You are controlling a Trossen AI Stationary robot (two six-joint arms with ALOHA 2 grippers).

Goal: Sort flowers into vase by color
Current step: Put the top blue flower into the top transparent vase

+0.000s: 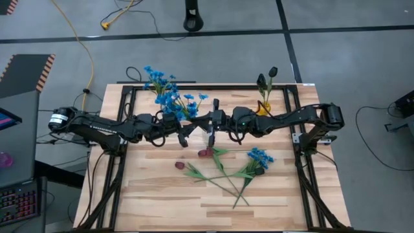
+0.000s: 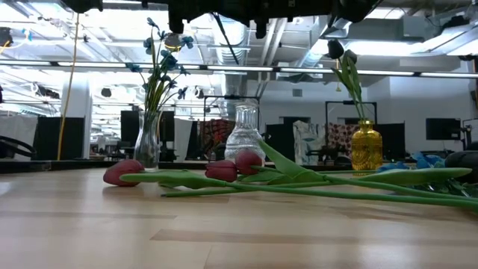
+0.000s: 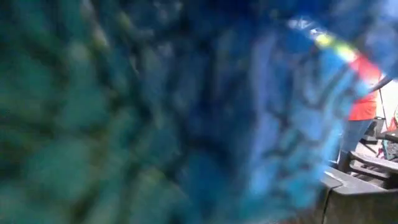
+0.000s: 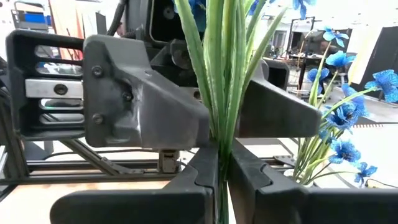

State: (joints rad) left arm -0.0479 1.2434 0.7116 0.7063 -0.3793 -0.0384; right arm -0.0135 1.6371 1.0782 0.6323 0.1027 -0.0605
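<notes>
My right gripper [image 1: 215, 123] is shut on a blue flower sprig's green stems [image 4: 224, 93] above the table's middle. My left gripper [image 1: 194, 127] faces it, open, one finger [image 4: 143, 106] on each side of the same stems; whether they touch I cannot tell. Blurred blue blooms [image 3: 205, 112] fill the left wrist view. More blue flowers [image 1: 165, 90] stand in a glass vase [image 2: 147, 146] at the far left. Dark buds [image 1: 266, 77] stand in a yellow vase [image 2: 366, 147]. Red tulips [image 1: 192, 162] and another blue sprig [image 1: 261, 157] lie flat on the table. My right gripper pinches the bundle of green stems [image 4: 222, 163] between its two fingers. The fingers come level from the table's right and lie across the stems. The stems stand upright with the blooms above the fingers; the fingers hide their lower end.
A clear glass vase [image 2: 244, 138] stands in the middle of the table below the grippers. Long green stems [image 2: 336, 183] of the lying flowers spread across the near half. Black frame rails [image 1: 304, 168] run along the table's left, right and far sides.
</notes>
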